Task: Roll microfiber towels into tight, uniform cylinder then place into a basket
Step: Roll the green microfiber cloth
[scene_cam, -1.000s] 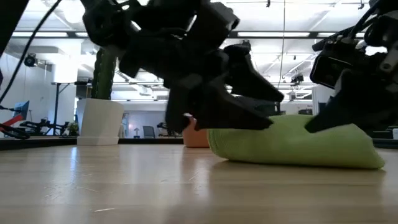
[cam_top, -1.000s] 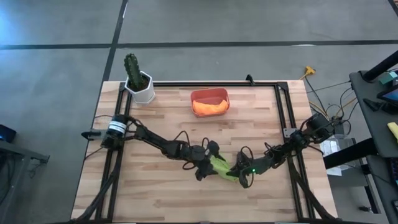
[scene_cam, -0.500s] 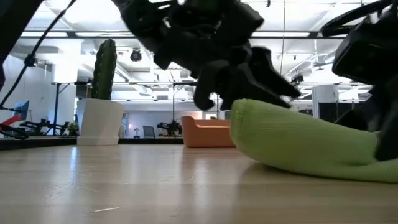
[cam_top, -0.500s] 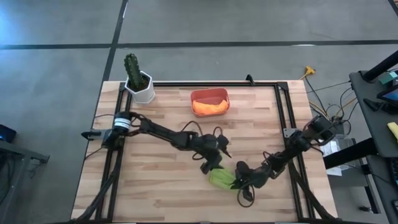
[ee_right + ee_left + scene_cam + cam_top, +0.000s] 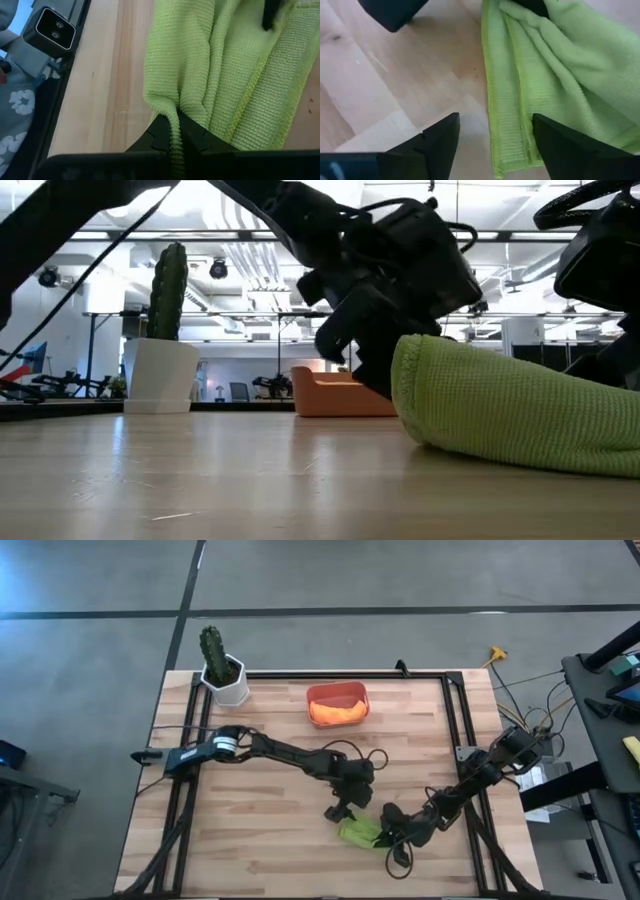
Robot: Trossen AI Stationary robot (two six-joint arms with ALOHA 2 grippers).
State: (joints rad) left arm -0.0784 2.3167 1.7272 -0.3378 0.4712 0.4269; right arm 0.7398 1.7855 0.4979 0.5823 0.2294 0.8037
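- Lime green towel [image 5: 520,415]: cut off at the 3 o'clock edge in the low view; its far end is hidden behind the arms. In the high view [image 5: 358,832] it is partly covered by both arms, too small to judge the roll.
- Left gripper [image 5: 492,137]: fingertips run off the 6 o'clock edge of the left wrist view.
- Basket [image 5: 340,393]: right part hidden behind the arm and towel in the low view.
- Orange towel [image 5: 338,713]: too small to tell whether it is rolled.
- Cactus pot [image 5: 158,375]: sharp, but the room behind it is indistinct.
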